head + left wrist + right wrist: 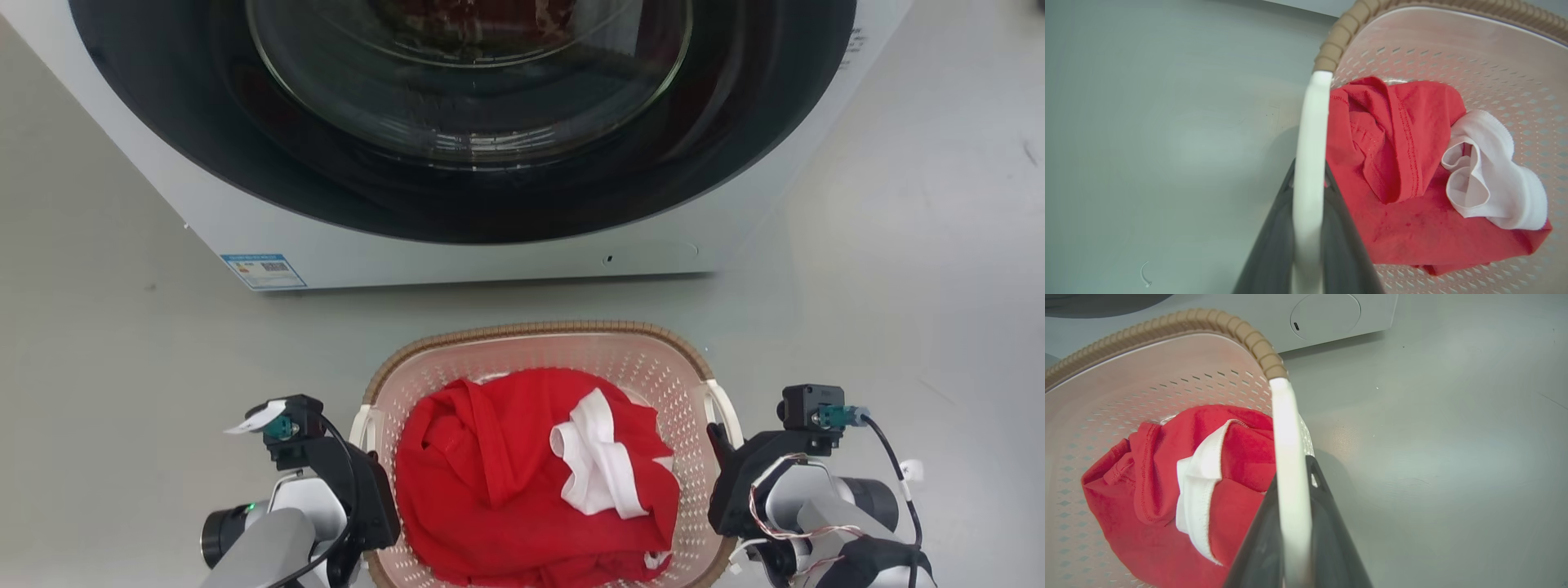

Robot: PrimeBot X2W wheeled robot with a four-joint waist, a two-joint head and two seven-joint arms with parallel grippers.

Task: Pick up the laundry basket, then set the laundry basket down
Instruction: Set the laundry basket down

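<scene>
Basket: pale pink-white perforated plastic laundry basket point(531, 359) with a brown woven-look rim, just before the white front-loading washing machine point(490, 257), between both grippers.
Contents: crumpled red garment point(490, 482) with a white cloth point(600, 465) on top.
Left gripper point(1309, 171): jaws clamped on the white left handle point(1311, 122).
Right gripper point(1293, 473): jaws clamped on the white right handle point(1285, 424).
Contact with grey floor point(122, 367): cannot tell.

Lit brightly and evenly from overhead. Threw only soft shadows on the floor point(122, 367) under the washing machine point(490, 257). Glared palely off that floor in both wrist views. Softened focus nearest those lenses, bowed the edges.
</scene>
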